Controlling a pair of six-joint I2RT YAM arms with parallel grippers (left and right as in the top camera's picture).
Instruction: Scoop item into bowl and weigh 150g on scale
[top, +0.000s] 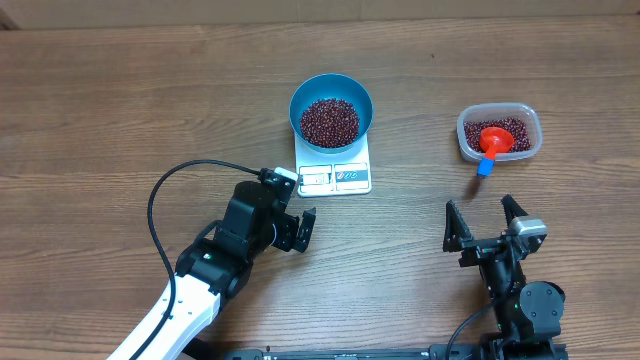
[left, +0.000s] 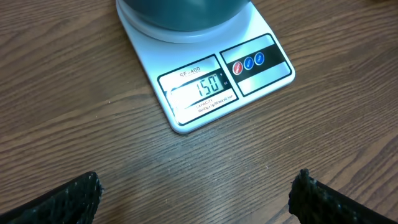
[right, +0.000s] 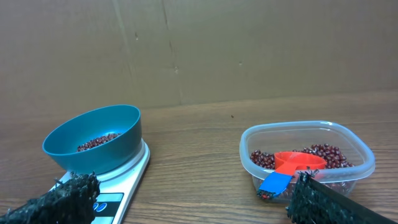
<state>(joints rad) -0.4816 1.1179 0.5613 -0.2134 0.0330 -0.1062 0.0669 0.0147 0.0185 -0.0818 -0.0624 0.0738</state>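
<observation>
**Wood table: beans in bowl on the scale, both grippers wide and empty**

Wood-grain table (top: 100, 110) runs across the whole overhead view, with a plain brown cardboard wall (right: 249, 50) behind it in the right wrist view.

A blue bowl (top: 363, 95) sits on the back part of the white scale (top: 335, 178) and holds a heap of dark red-brown beans (top: 330, 121) that covers its bottom. The scale's display (left: 199, 87) reads 150 in the left wrist view. Right of the scale, well apart from it, stands a clear plastic tub (top: 461, 135) with more beans in it. A red scoop (top: 494, 138) lies in the tub, and its blue handle tip (top: 485, 167) hangs over the tub's near rim.

Bare wood lies open to the left of the scale, behind it, and between it and the tub.

The left gripper (left: 196, 198) hovers just in front of the scale's display edge with its jaws spread wide, holding and touching nothing. The right gripper (top: 479, 212) hangs in front of and to the right of the scale, nearer the tub, with its jaws equally wide apart and empty.
</observation>
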